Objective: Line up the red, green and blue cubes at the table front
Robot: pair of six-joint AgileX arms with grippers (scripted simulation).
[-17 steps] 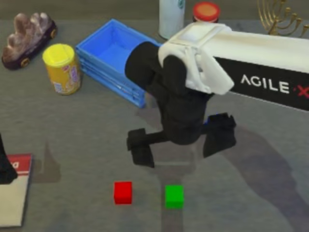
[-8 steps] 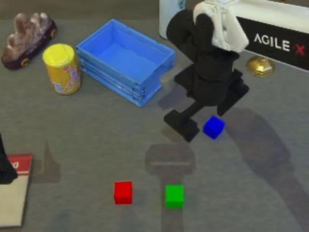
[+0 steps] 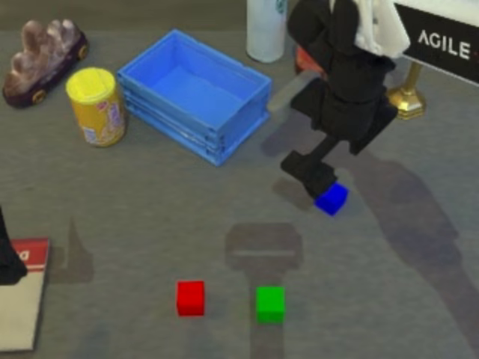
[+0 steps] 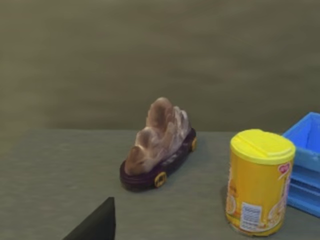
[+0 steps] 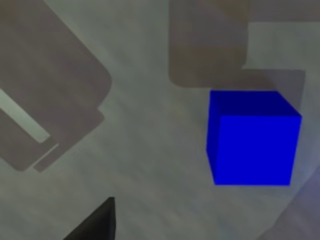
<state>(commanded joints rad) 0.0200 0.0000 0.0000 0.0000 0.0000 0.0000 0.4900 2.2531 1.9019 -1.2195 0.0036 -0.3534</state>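
Observation:
The blue cube [image 3: 331, 198] rests on the table [image 3: 135, 209] right of centre, and in the right wrist view the blue cube [image 5: 252, 137] stands free on the cloth. My right gripper [image 3: 340, 158] hangs open above and just behind it, with one dark finger [image 3: 310, 173] close to the cube's far side and holding nothing. Near the front edge, the red cube [image 3: 190, 298] and the green cube [image 3: 270, 304] sit side by side with a gap between them. My left gripper [image 3: 7, 262] is parked at the table's left edge.
A blue slatted crate [image 3: 196, 96] stands at the back centre, with a yellow can [image 3: 96, 106] and a brown toy on wheels [image 3: 43, 56] to its left. A white bottle [image 3: 266, 26] and a gold stand [image 3: 408, 101] are at the back right. A red-and-white card [image 3: 22, 295] lies front left.
My right arm has swung from the table's middle toward the back right, uncovering the blue cube. The cube has stayed in place, as have the red and green cubes.

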